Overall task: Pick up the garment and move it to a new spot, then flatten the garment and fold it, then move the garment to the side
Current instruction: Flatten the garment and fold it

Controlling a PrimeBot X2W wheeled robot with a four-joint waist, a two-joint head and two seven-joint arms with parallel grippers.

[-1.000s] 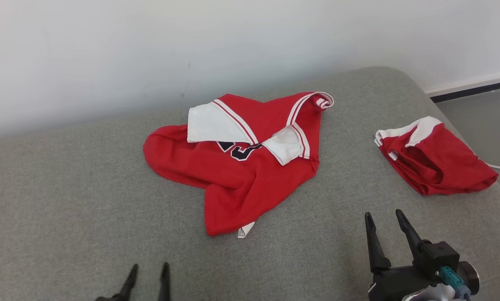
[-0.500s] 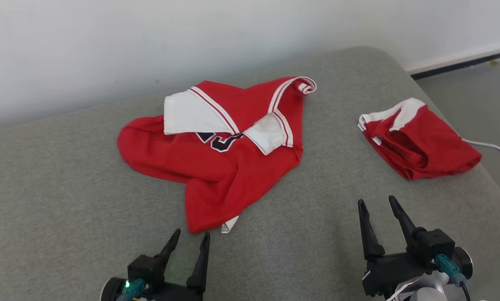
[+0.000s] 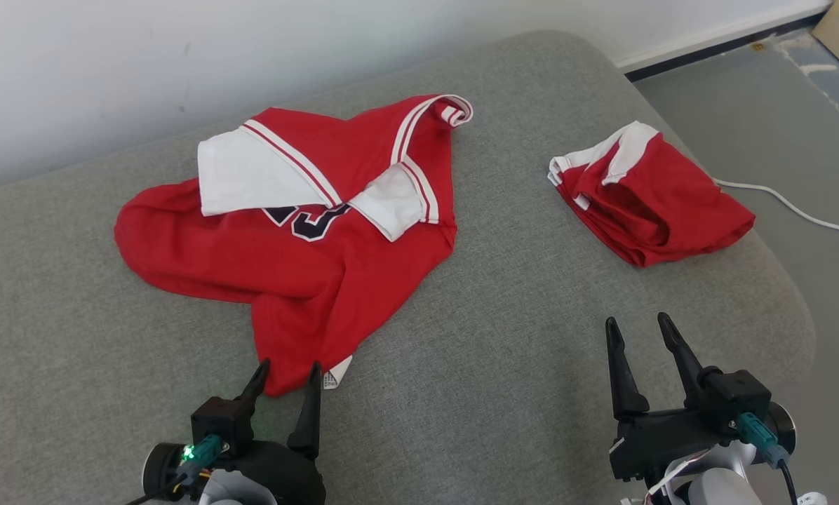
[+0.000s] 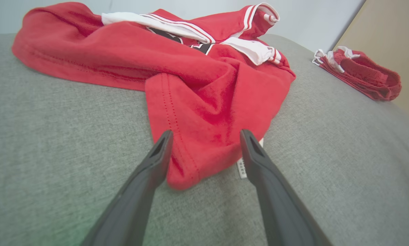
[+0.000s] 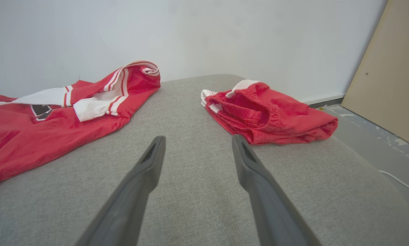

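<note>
- My left hand (image 3: 290,365) is at 7 o'clock in the head view, fingers spread wide. They straddle the near corner of the red jersey (image 3: 300,259) and hold nothing. The tips may be brushing the cloth, but I cannot tell.
- My right hand (image 3: 637,320), at 5 o'clock, is equally spread and empty above the bare grey cushion (image 3: 518,337).
- The jersey lies crumpled from the centre out toward 10 o'clock. Its white-trimmed panels are folded over a dark number, and a small white label (image 3: 335,377) pokes out at the near hem.
- Count: two hands, one jersey, one folded pair of red shorts (image 3: 651,210) at 2 o'clock, and one white cable (image 3: 791,207) on the floor.
</note>
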